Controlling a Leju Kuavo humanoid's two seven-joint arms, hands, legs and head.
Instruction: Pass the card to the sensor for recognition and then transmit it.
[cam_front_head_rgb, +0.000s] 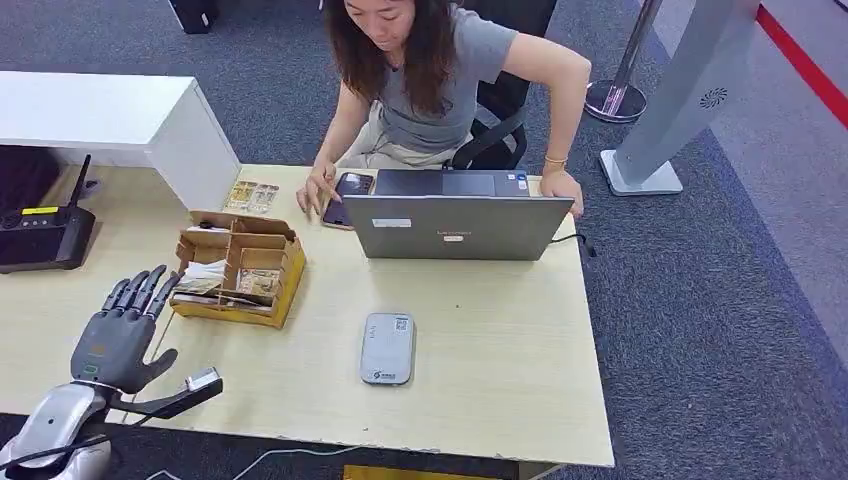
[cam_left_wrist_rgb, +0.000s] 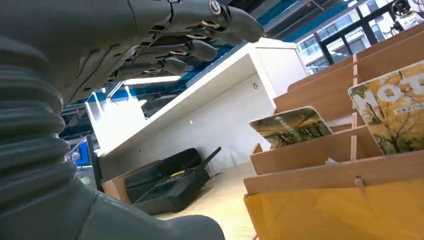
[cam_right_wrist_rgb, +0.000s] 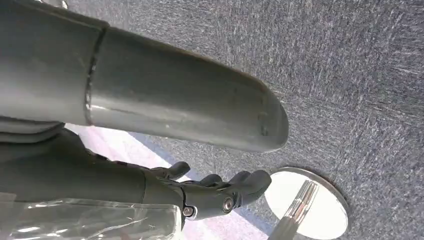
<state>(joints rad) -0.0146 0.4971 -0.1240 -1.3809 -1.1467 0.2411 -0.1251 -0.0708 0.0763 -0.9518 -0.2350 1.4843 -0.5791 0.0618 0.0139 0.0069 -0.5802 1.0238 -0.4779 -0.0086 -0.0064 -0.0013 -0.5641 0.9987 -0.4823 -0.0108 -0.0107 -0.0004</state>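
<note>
The task looks barely begun. The left hand (cam_front_head_rgb: 118, 335) hovers over the near left part of the counter (cam_front_head_rgb: 500, 400), its fingers (cam_front_head_rgb: 140, 290) spread and stretched out toward the cardboard organizer (cam_front_head_rgb: 238, 268) just in front of them, with nothing held. The left wrist view agrees: the fingers (cam_left_wrist_rgb: 200, 50) are extended in the air, apart from the organizer's wooden-brown dividers (cam_left_wrist_rgb: 320, 150), and the cards (cam_left_wrist_rgb: 290, 125) with a yellow autumn-tree print stand upright in their compartments, untouched. So the card to be passed is, by all appearances, in the organizer, not yet picked.

The sensor, most likely the flat grey card reader (cam_front_head_rgb: 387, 348), lies in the middle of the counter, to the right of the organizer and well apart from the hand; nothing rests on it. Behind it stands a grey laptop (cam_front_head_rgb: 455, 215), and a person (cam_front_head_rgb: 440, 70) sits across the counter with one hand on a phone (cam_front_head_rgb: 345, 195).

The right hand (cam_right_wrist_rgb: 215, 192) hangs over grey carpet near a shiny stanchion base (cam_right_wrist_rgb: 310, 205); its fingers are open and extended and appear to hold nothing.

What remains is everything: gripping a card, bringing it to the reader, then handing it on, presumably to the person.
</note>
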